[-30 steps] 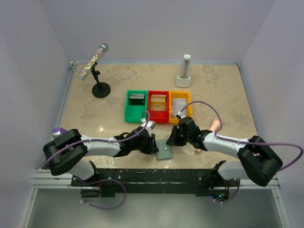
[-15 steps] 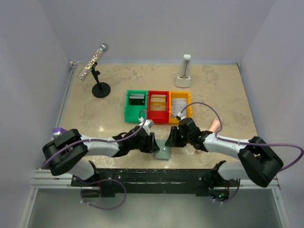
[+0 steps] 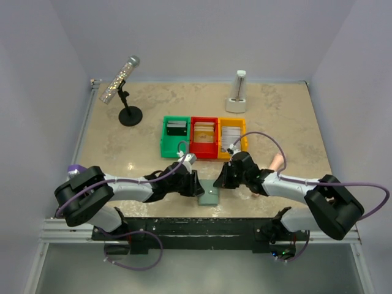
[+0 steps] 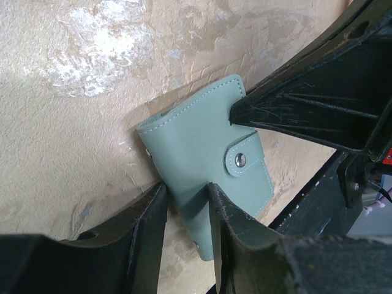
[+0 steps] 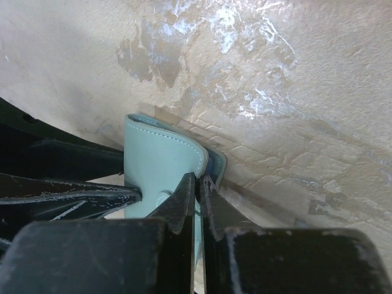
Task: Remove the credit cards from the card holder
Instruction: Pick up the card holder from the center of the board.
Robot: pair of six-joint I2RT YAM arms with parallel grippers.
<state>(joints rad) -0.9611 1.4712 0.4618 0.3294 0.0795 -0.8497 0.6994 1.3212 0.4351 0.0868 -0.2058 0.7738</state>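
The card holder [image 3: 209,196], pale blue-green with a snap tab [image 4: 242,160], sits near the table's front edge between both arms. My left gripper [image 3: 197,185] straddles the middle of its left edge, with both fingers touching it. My right gripper [image 3: 219,182] is shut [image 5: 198,179], pinching the curled edge of the holder's front panel [image 5: 165,165]. The right gripper's tip [image 4: 236,113] presses the holder in the left wrist view. Credit cards lie in the bins: a dark one [image 3: 176,127], a tan one [image 3: 204,131] and a whitish one [image 3: 230,133]. Whatever the holder contains is hidden.
Green [image 3: 164,147], red [image 3: 204,153] and yellow [image 3: 244,144] bins stand in a row behind the grippers. A microphone on a stand [image 3: 125,92] is at the back left, a white upright device [image 3: 237,95] at the back. The black front rail [image 3: 196,223] is just below the holder.
My right gripper shut on the holder's panel edge. The holder shifted slightly left between the grippers, and my left gripper stayed around its left edge.
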